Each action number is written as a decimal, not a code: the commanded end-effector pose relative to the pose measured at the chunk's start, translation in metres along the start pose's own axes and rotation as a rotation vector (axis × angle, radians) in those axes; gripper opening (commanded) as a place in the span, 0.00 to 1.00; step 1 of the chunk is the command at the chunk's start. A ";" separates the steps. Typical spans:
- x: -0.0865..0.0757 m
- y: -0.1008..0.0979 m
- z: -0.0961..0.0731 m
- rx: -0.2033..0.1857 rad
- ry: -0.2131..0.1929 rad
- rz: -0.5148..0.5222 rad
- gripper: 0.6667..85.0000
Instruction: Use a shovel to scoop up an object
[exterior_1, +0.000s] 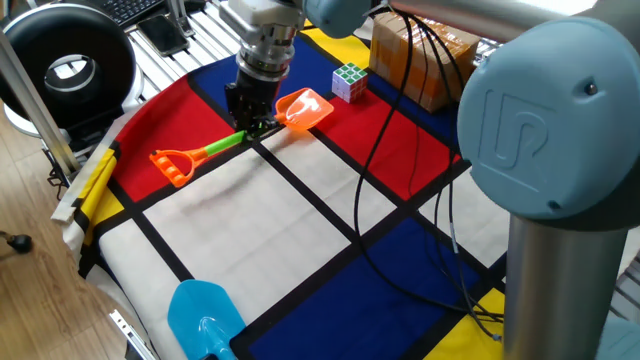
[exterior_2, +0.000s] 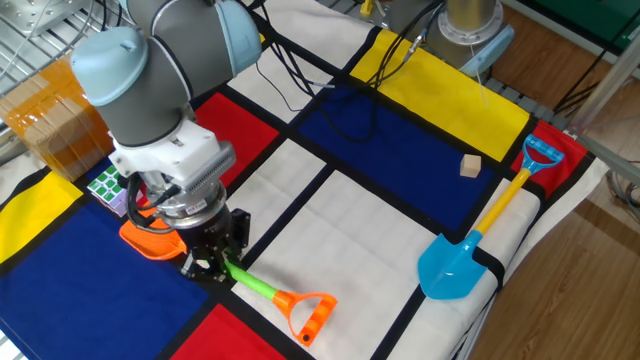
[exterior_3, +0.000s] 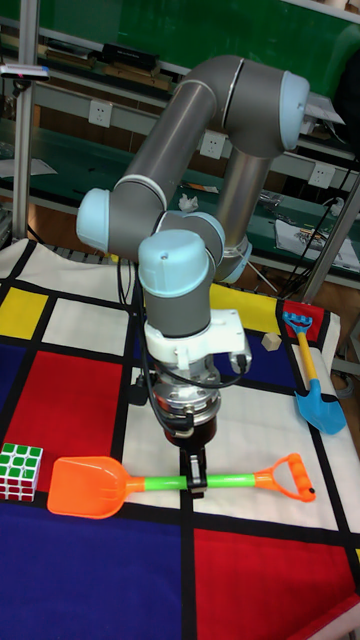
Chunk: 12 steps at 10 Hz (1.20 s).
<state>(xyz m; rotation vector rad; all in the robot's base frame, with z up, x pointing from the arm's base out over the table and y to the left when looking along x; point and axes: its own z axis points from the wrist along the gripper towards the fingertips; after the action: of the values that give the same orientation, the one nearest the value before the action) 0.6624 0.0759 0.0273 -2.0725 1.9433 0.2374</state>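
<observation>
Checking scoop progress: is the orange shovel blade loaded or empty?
Empty. The blade is bare, and the cube sits on the cloth just beside its tip.

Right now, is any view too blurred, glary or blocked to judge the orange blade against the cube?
One fixed view: sharp, orange scoop blade and small multicoloured Rubik's cube both clear. Other fixed view: the grey arm hides part of both. Tall fixed view: evenly lit, no glare, both fully visible, and the gripper on the shaft.

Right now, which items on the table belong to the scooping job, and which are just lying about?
In the job:
- orange shovel, held by the gripper
- Rubik's cube

Lying about:
- blue shovel
- cardboard box
- small wooden block
</observation>
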 end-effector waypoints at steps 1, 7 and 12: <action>0.020 -0.003 -0.002 0.019 0.050 0.031 0.00; 0.030 -0.005 -0.003 0.030 0.088 0.060 0.00; 0.028 -0.003 -0.003 0.020 0.084 0.035 0.00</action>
<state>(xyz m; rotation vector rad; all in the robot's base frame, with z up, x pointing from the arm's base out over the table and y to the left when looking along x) 0.6670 0.0478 0.0195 -2.0708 2.0310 0.1320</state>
